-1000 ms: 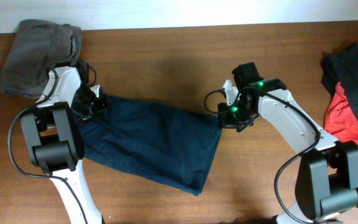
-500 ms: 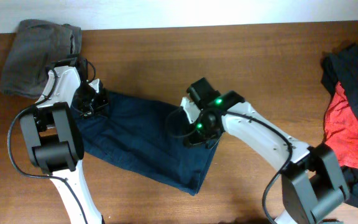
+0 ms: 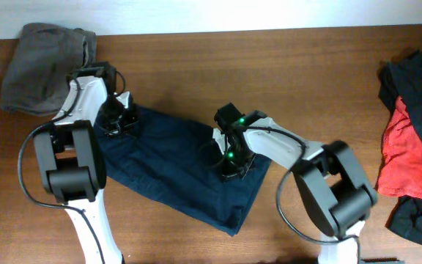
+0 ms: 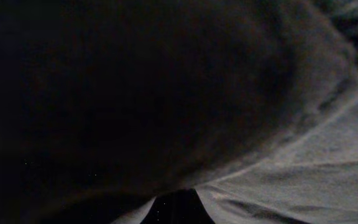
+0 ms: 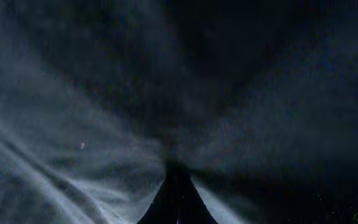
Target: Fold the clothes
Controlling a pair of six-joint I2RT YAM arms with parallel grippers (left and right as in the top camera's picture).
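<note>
Overhead: the navy-blue garment (image 3: 174, 165) lies spread flat and slanted across the left-centre of the tabletop (image 3: 218, 73), creased all over. It is soft, limp cloth that will likely sag and drag, not hold a shape, so the best holds are probably at corners and hemmed edges, where doubled fabric gives more to pinch. The left fingers (image 3: 116, 123) sit on its upper-left corner. The right fingers (image 3: 229, 160) press down on the cloth right of its middle, inside the right edge. A grey-olive garment (image 3: 46, 62) is bunched at the upper left, and a red garment (image 3: 405, 147) lies heaped with a black garment (image 3: 416, 73) at the far right. No label or print shows.

Left wrist: dark cloth fills nearly the whole frame, with paler wrinkled fabric at the lower right. The fingers are shut and hold the cloth's corner.

Right wrist: blue-grey folds fan out from a dark wedge at the bottom centre. That suggests gathered fabric, yet the fingers are hidden, so their state is unclear. No writing is readable.
</note>
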